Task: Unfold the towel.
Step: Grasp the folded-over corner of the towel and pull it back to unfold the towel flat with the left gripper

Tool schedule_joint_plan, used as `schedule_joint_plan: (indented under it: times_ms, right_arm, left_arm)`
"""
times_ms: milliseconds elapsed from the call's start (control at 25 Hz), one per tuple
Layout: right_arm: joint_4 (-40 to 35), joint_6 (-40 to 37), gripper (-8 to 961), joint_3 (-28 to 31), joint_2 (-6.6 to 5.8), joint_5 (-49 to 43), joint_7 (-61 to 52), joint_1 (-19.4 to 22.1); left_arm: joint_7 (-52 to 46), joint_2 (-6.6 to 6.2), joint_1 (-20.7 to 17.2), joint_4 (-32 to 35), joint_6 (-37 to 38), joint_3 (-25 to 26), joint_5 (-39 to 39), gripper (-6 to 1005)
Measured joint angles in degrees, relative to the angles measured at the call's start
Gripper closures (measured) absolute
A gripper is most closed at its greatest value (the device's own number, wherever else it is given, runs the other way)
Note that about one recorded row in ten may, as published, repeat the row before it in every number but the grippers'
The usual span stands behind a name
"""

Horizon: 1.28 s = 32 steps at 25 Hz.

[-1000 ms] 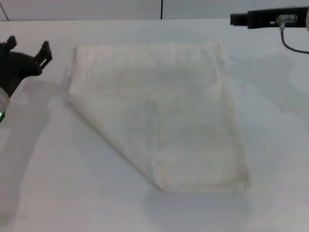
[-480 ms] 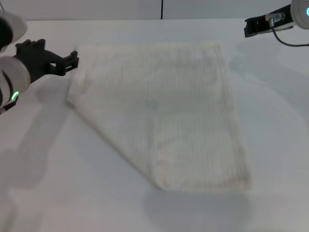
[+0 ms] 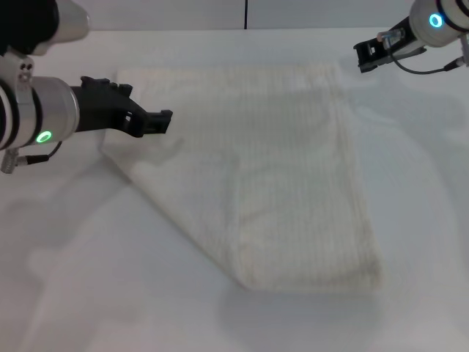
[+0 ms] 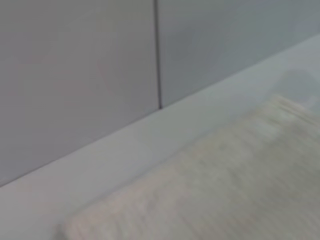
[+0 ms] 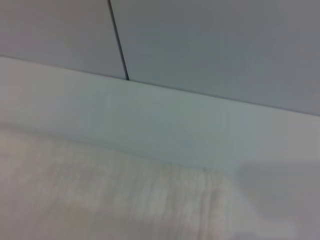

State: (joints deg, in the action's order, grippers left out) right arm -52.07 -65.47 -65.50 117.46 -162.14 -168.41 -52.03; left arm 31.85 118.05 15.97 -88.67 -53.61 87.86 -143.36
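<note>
The cream-white towel (image 3: 249, 169) lies flat on the white table (image 3: 80, 279), folded, with a slanted fold edge along its left front side. My left gripper (image 3: 150, 110) is open and hovers over the towel's far left part, fingers pointing right. My right gripper (image 3: 365, 53) is just beyond the towel's far right corner, pointing left toward it. The left wrist view shows the towel's ribbed surface (image 4: 225, 190) and the table's back edge. The right wrist view shows a towel edge and corner (image 5: 100, 200).
A grey wall with a dark vertical seam (image 3: 245, 13) runs behind the table's back edge. A cable (image 3: 429, 70) hangs from the right arm. Bare table surrounds the towel on the left, front and right.
My left gripper has swung in from the far left and now reaches over the towel's far left part. My right gripper has moved a little left and down toward the far right corner.
</note>
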Motion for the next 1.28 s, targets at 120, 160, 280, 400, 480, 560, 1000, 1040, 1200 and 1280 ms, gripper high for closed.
schedule_joint_plan:
  times_ms: [120, 160, 280, 400, 480, 560, 1000, 1040, 1200, 1280]
  right_arm:
    - [4.5, 2.1, 954, 0.8, -0.39, -0.1, 0.0, -2.4]
    - [5.6, 2.7, 954, 0.8, -0.44, -0.1, 0.0, -2.9]
    - [8.2, 4.2, 954, 0.7, -0.44, -0.2, 0.1, -4.3]
    - [10.4, 6.0, 953, 0.3, -0.11, -0.2, 0.3, -5.2]
    - [11.4, 7.1, 953, 0.1, 0.46, -0.2, 0.5, -5.4]
    - [12.8, 8.3, 953, -0.4, 1.02, -0.2, 0.6, -5.7]
    - [22.4, 14.9, 954, -2.3, 1.52, 2.0, 1.3, -7.2]
    - [22.5, 14.9, 954, -2.3, 1.56, 2.1, 1.4, -7.1]
    - [22.5, 15.0, 954, -2.3, 1.6, 2.2, 1.4, -7.0]
    - [22.6, 15.0, 953, -2.3, 1.61, 2.5, 1.4, -7.1]
  left_arm:
    - [2.0, 0.2, 0.1, 0.9, 0.3, -1.3, 0.2, 220]
    - [2.3, 0.24, 0.2, 1.2, 0.5, -1.9, 0.2, 221]
    - [2.4, 0.29, 0.6, 2.2, 1.4, -4.2, 0.2, 223]
    - [2.4, 0.3, 1.1, 2.9, 1.6, -6.0, 0.1, 226]
    - [2.4, 0.31, 1.4, 3.1, 1.9, -7.0, 0.0, 228]
    - [2.4, 0.32, 1.5, 3.1, 2.4, -7.9, 0.0, 230]
    - [2.5, 0.4, 2.3, 3.7, 4.2, -11.5, 0.2, 240]
    - [2.6, 0.38, 2.6, 4.0, 4.5, -12.2, 0.2, 241]
    - [2.7, 0.44, 3.2, 4.6, 5.0, -13.3, 0.3, 244]
    - [2.7, 0.5, 3.7, 5.8, 6.3, -14.6, 0.6, 246]
